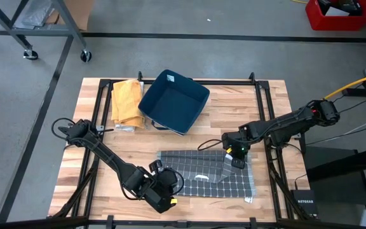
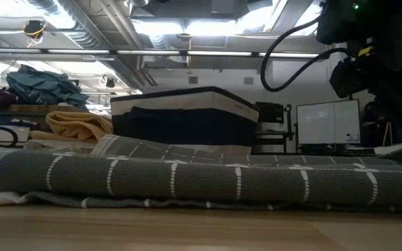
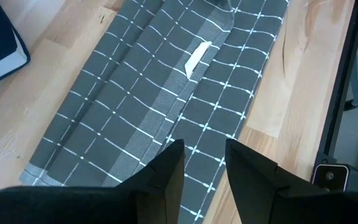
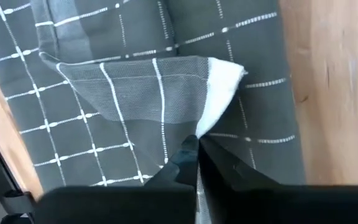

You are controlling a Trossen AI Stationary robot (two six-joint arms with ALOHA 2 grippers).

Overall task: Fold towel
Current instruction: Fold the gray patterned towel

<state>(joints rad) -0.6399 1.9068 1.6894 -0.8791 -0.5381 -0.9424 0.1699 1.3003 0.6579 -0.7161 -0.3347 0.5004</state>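
The grey towel with white grid lines (image 1: 196,177) lies flat near the table's near edge and fills the low view (image 2: 187,178). A white label (image 3: 197,57) sits on it. My right gripper (image 1: 237,159) is at the towel's right far part, shut on a raised, turned-over corner (image 4: 166,87). My left gripper (image 1: 164,192) is at the towel's left near end. It is open, with its fingers (image 3: 169,171) over the cloth (image 3: 135,106); they do not touch it. My right gripper pinches a corner of the towel between its two shut fingers (image 4: 188,158), at the cloth just beside the white hem (image 4: 219,93). The corner is lifted and folded back over the towel lying below, showing its paler underside. The rest of the towel stays on the table.
A navy open bin (image 1: 173,102) stands at the far middle of the table and shows behind the towel in the low view (image 2: 180,118). A yellow cloth (image 1: 126,102) lies to its left. Bare wood (image 1: 265,114) lies right of the bin.
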